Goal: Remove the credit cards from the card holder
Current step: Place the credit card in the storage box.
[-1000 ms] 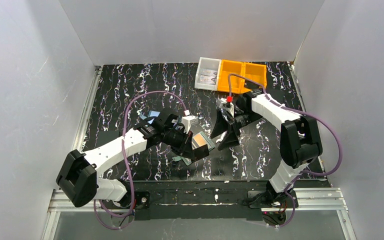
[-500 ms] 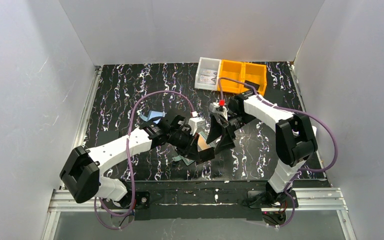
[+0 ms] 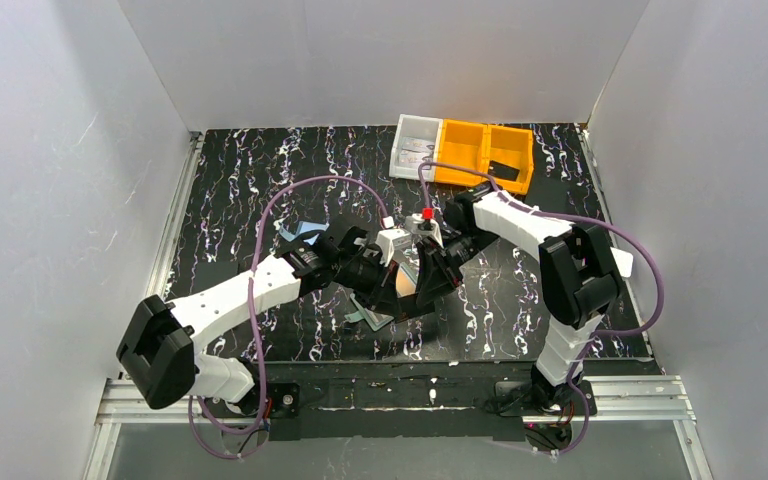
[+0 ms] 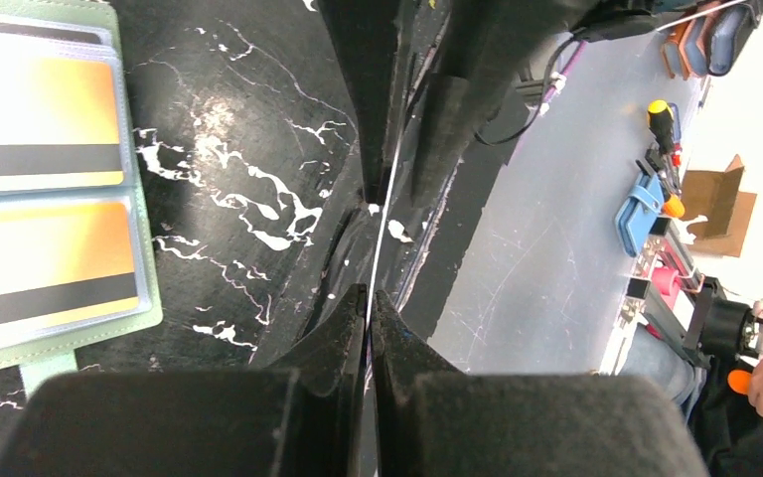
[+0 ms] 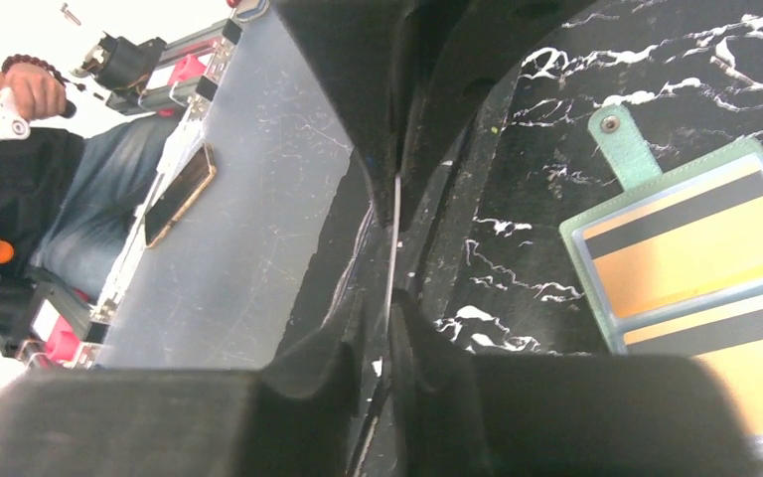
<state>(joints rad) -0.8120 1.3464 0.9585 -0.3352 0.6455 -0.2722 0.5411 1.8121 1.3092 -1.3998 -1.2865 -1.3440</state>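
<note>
Bench centre: left hand [image 4: 369, 296] and right hand [image 5: 385, 298] meet tip to tip, each clamped on opposite end of same black credit card [image 3: 401, 283], seen edge-on from both wrists, lifted off black marbled bench [image 3: 240, 180]. Sage-green card holder [image 5: 624, 149] lies open on bench just beside hands, toward near edge. 2 orange cards [image 4: 35, 94] with dark stripes sit in its slots. Orange bins [image 3: 460, 152] near far right corner.
</note>
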